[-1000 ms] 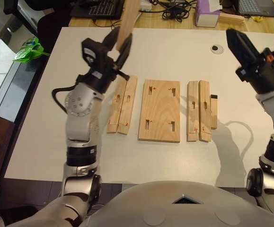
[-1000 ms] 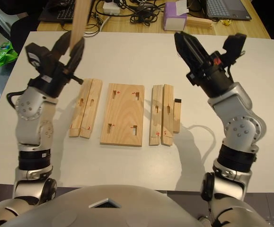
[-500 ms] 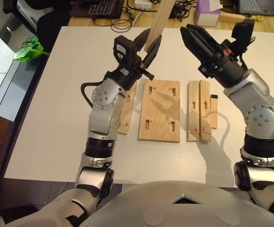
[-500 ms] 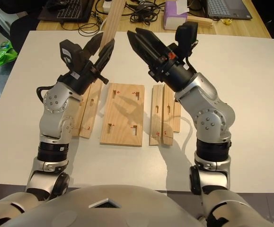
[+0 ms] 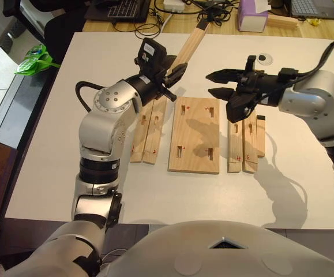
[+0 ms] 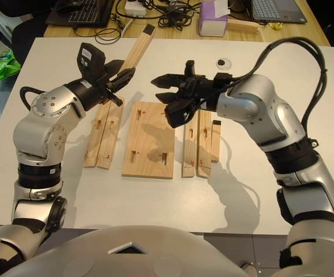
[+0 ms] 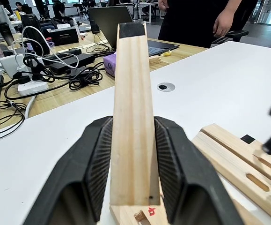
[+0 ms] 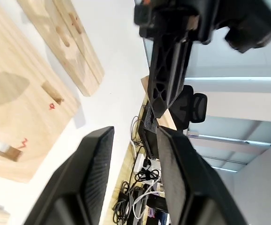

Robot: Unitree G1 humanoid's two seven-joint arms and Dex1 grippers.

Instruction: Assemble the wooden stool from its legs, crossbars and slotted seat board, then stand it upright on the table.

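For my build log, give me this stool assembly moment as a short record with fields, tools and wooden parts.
Seat board: rectangular wooden board with four slots, flat on white table
Left tool: shut on long light wooden strip with dark tip, tilted upward
Right tool: open, empty, raised near the seat board's far edge
Left legs: two slotted wooden boards side by side, left of seat board
Right legs: two slotted wooden boards right of seat board, thin black-tipped strip beside them
Progress: nothing joined yet
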